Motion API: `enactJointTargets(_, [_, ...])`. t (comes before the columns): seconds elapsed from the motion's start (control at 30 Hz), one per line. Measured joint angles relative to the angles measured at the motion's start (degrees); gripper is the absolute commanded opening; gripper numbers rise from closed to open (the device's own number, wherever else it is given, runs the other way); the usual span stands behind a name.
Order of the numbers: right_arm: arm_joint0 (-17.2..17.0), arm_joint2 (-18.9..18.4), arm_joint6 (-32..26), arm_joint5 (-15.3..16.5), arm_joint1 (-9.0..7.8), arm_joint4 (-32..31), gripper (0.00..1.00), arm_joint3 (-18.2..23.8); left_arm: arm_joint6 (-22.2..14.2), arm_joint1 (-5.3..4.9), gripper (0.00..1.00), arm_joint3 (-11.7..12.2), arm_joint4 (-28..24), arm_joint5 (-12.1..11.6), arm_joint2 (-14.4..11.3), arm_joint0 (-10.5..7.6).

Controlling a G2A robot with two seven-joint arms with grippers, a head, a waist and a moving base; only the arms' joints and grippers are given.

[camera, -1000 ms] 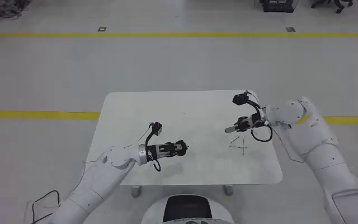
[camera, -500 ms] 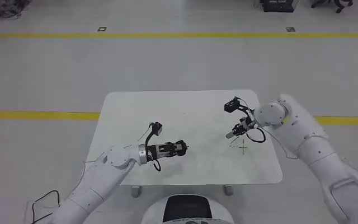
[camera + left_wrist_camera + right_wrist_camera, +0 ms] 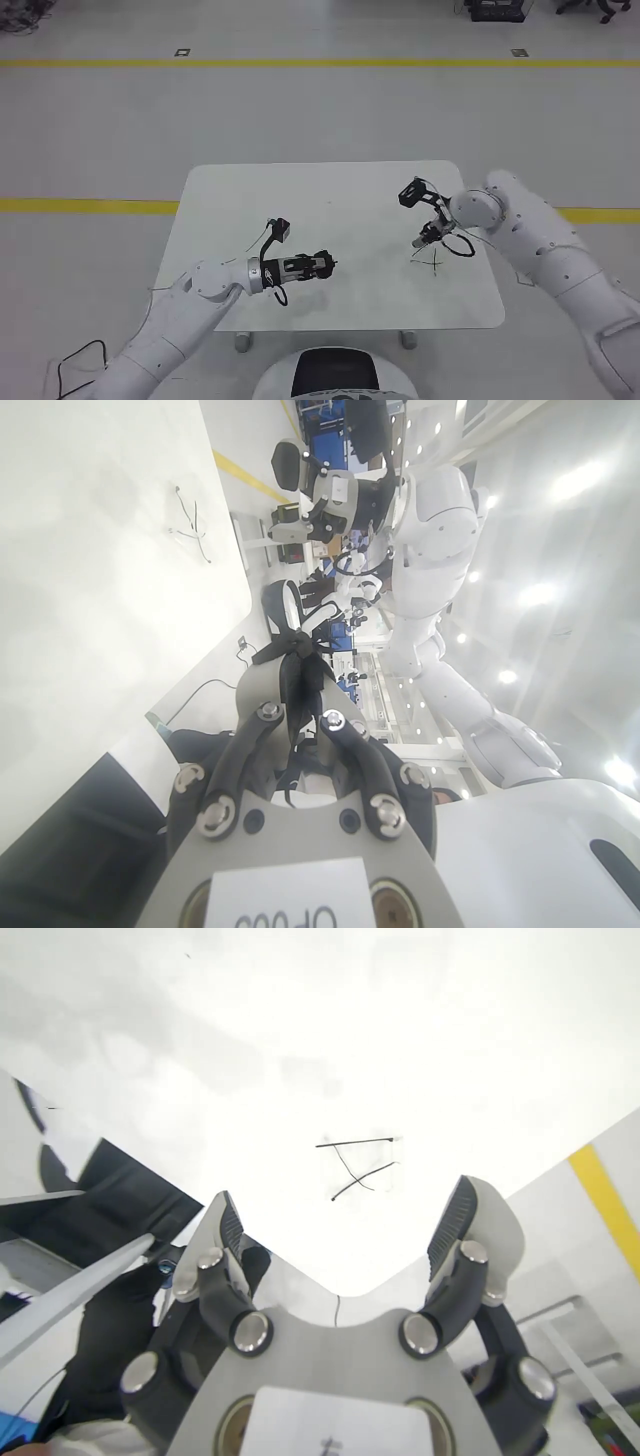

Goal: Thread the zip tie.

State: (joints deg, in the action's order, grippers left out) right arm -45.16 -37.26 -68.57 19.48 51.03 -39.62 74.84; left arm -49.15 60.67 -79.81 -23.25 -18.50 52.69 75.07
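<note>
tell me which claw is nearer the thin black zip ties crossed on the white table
Right. The right claw hangs open right by the thin black zip ties near the white table's right side; the left claw sits well away, toward the table's near middle.

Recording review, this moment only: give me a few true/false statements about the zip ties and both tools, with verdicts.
1. The zip ties lie crossed on the table. True.
2. The right tool is shut on a zip tie. False: its jaws stand open with nothing between them, and the ties lie loose on the table.
3. The left tool has its jaws closed together. True.
4. The left tool hangs above the zip ties. False: it is well apart from them, and the right tool is the one near them.
</note>
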Motion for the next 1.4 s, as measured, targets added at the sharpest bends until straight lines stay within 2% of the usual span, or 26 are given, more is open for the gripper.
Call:
enactJointTargets(0.13, [2.23,6.61,3.68,0.0,-1.35,-2.81,1.0,-0.04,0.0,0.0,0.0,0.0,0.0,0.0,0.0,0.0])
enactJointTargets(0.33, [6.25,17.71,11.09,0.0,-3.1,-2.39,1.0,-0.17,0.0,0.0,0.0,0.0,0.0,0.0,0.0,0.0])
enactJointTargets(0.6, [6.23,17.48,11.1,0.0,-3.1,-2.39,1.0,-0.11,0.0,0.0,0.0,0.0,0.0,0.0,0.0,0.0])
enactJointTargets(0.7, [5.57,17.99,13.28,0.0,-3.26,-1.72,1.0,0.64,0.0,0.0,0.0,0.0,0.0,0.0,0.0,0.0])
enactJointTargets(0.87, [7.45,21.51,15.23,0.0,-4.45,-0.61,1.0,1.92,0.0,0.0,0.0,0.0,0.0,0.0,0.0,0.0])
enactJointTargets(1.07, [11.95,27.79,17.93,0.0,-5.66,0.76,1.0,1.45,0.0,0.0,0.0,0.0,0.0,0.0,0.0,0.0])
enactJointTargets(1.4, [11.69,27.52,16.91,0.0,-5.76,-0.98,1.0,2.13,0.0,0.0,0.0,0.0,0.0,0.0,0.0,0.0])
